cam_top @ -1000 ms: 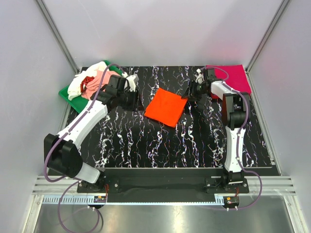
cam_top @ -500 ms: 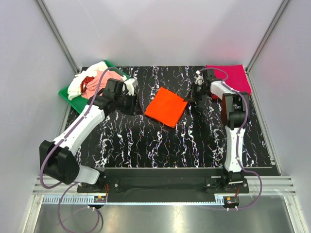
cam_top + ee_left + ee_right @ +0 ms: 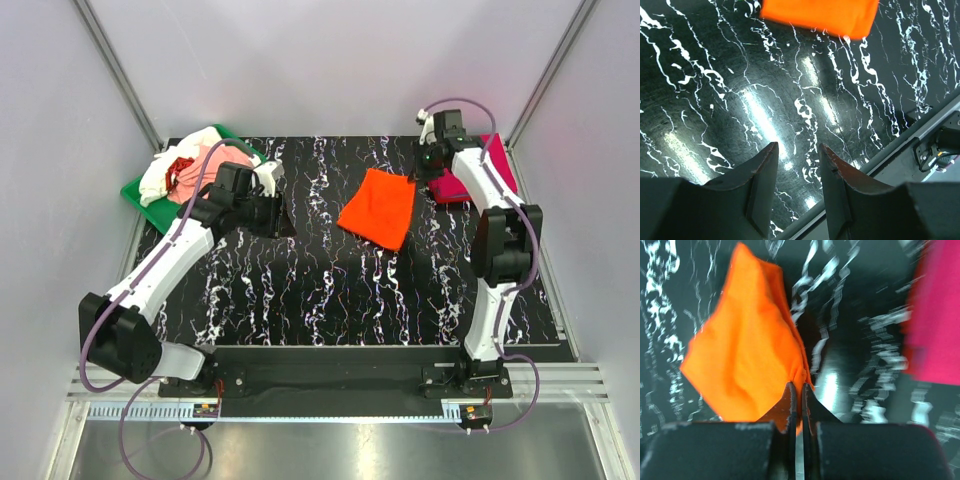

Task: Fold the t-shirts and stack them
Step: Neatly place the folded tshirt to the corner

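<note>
Nearest, a brushed steel ledge [image 3: 330,450], then a ribbed aluminium rail [image 3: 570,380] carrying both arm bases. Beyond it, a glossy black tabletop [image 3: 330,300] veined with white like marble, streaked with bright glare in the left wrist view.

Above the left half of that slab, the left gripper [image 3: 275,212] [image 3: 796,150]: dark fingers partway apart, gripping nothing, only bare veined surface between them.

Right of centre, a bright orange cloth t-shirt [image 3: 378,207] [image 3: 820,15] [image 3: 745,360], folded into a rough rectangle on the table. Pinched on its far right corner, the right gripper [image 3: 418,174] [image 3: 796,387], fingers pressed tight together on the orange fabric, cloth bunching ahead of the tips.

Just beyond, in the far right corner, a flat magenta-pink cloth t-shirt [image 3: 505,165] [image 3: 935,315], partly under the right arm.

Far left corner: a green plastic tray [image 3: 135,192], heaped with crumpled pale pink, white and red t-shirts [image 3: 185,165].

Round it all, plain pale grey walls [image 3: 330,70] and slanting aluminium corner posts [image 3: 115,70].
</note>
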